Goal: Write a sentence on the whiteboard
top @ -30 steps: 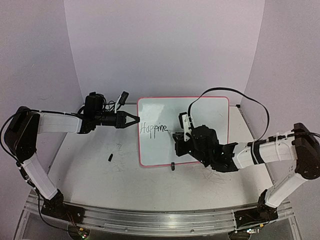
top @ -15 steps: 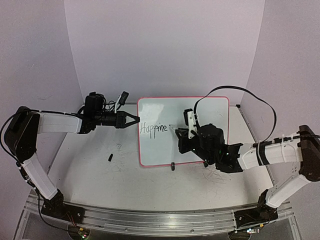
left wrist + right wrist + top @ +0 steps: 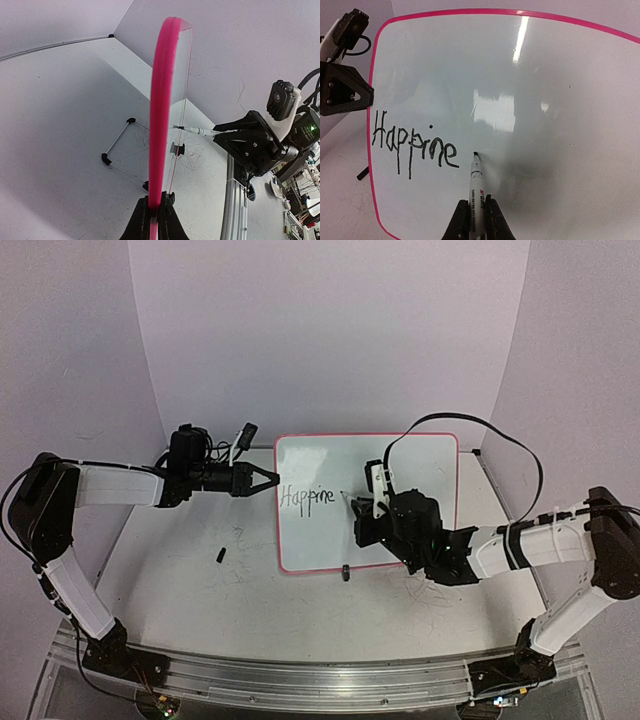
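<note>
**Whiteboard, writing stage.** The large rectangular white whiteboard point(image 3: 420, 465) with a thin pink-red rim stood on small black clip feet point(image 3: 345, 572) on the white tabletop point(image 3: 180, 580). The left gripper point(image 3: 154, 212) was pressed together on the whiteboard's left rim. The right gripper point(image 3: 475, 212) pinched a white-barrelled black marker point(image 3: 477, 182). Its tip touched the whiteboard just right of the thin black handwritten sentence point(image 3: 412, 145), which read "Happine" beside the whiteboard's left edge.
</note>
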